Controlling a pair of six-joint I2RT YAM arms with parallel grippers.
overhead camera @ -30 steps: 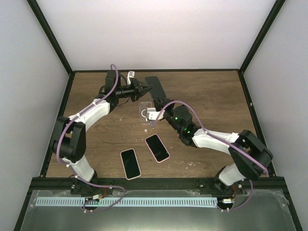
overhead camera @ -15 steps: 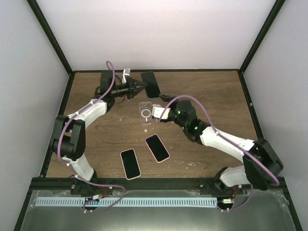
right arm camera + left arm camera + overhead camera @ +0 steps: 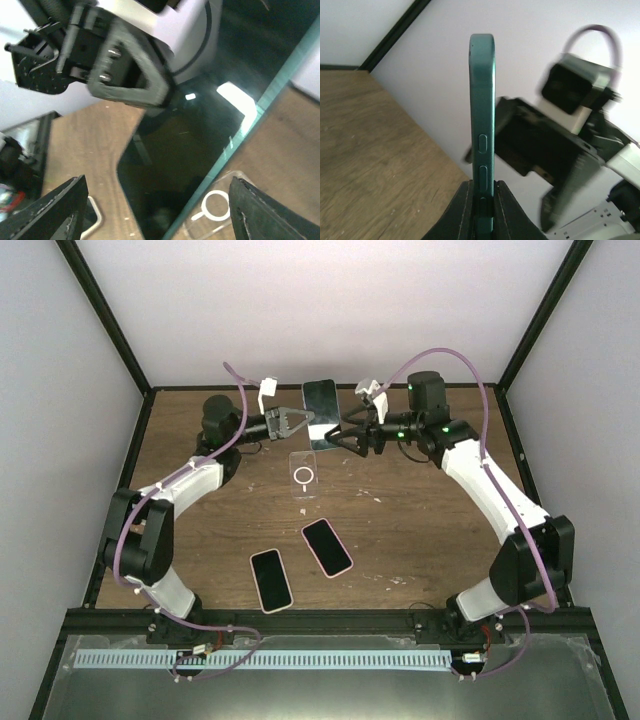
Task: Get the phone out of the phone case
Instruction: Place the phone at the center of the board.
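The phone in a dark green case (image 3: pixel 321 408) is held off the table at the back centre, its dark screen facing the top camera. My left gripper (image 3: pixel 303 424) is shut on its left long edge. In the left wrist view the green case (image 3: pixel 483 115) stands edge-on between my fingers (image 3: pixel 462 210). My right gripper (image 3: pixel 337 436) is open just right of the phone, not touching it. In the right wrist view the screen (image 3: pixel 200 145) fills the space ahead of my spread fingers (image 3: pixel 60 210).
An empty clear case with a white ring (image 3: pixel 304 475) lies flat under the held phone and shows in the right wrist view (image 3: pixel 216 212). Two phones in pink cases (image 3: pixel 270 580) (image 3: pixel 327 547) lie nearer the front. Walls enclose the table.
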